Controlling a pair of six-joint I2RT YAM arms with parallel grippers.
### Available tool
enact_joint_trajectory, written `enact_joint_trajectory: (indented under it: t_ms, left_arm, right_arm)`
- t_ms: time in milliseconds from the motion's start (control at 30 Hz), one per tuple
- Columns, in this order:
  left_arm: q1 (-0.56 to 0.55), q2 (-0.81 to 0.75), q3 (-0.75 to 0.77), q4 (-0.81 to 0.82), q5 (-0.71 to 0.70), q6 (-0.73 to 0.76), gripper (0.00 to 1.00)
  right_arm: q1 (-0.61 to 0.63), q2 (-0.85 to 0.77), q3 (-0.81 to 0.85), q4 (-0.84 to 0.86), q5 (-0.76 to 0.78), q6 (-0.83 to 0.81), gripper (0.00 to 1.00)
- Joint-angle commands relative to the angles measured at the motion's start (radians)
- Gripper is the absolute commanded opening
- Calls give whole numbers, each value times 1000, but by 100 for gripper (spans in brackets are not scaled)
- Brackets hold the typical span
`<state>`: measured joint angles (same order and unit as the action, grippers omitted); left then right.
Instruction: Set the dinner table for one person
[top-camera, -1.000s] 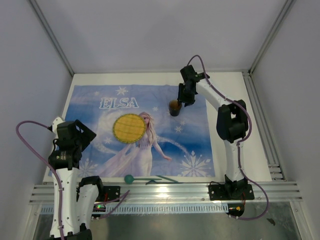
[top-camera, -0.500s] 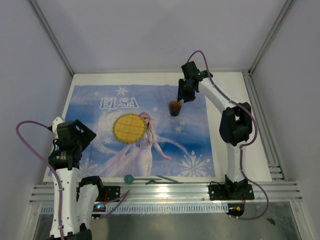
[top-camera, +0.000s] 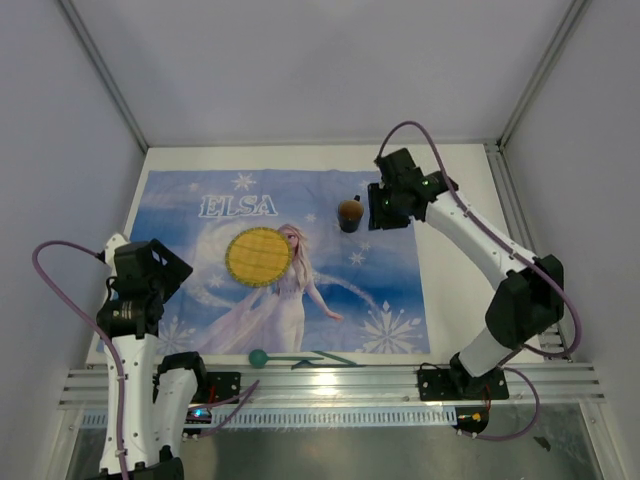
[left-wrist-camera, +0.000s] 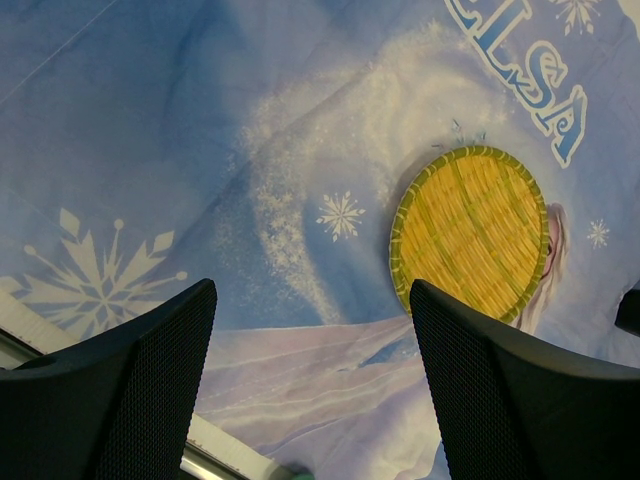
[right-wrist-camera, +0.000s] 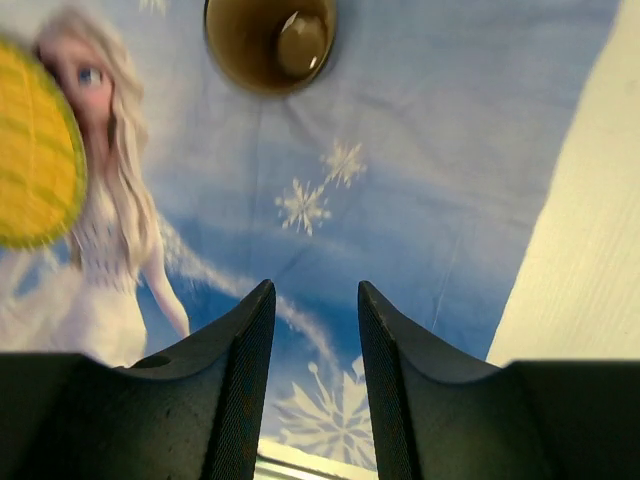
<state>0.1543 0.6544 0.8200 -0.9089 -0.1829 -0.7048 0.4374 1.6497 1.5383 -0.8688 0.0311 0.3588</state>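
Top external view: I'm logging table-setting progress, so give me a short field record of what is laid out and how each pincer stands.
dinner table: white, mostly covered by blue Elsa cloth
woven mat: yellow, round, flat, mid-cloth
cup: brown, upright on the cloth, beyond and right of the mat
teal utensil: at the cloth's near edge; type unclear
left pincer: open, empty, above the cloth's left part
right pincer: open, empty, beside the cup, not touching
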Motion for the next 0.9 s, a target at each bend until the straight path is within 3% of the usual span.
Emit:
enact_joint_trajectory:
  t_ms: [0, 167, 333, 600, 867]
  left_arm:
    - [-2, 8, -4, 31, -1, -10, 81]
    - [-4, 22, -4, 30, 3, -9, 81]
    - [-2, 36, -5, 31, 13, -4, 81]
    - [-4, 40, -2, 28, 10, -5, 81]
    - [-4, 51, -2, 28, 14, -4, 81]
  right_arm:
    - [105, -85, -183, 75, -68, -133, 43]
    - [210, -232, -351, 135, -196, -225, 43]
    - [299, -283, -403, 157, -243, -215, 43]
    - [517, -303, -492, 183, -186, -121, 42]
    - [739, -212, -509, 200, -40, -100, 40]
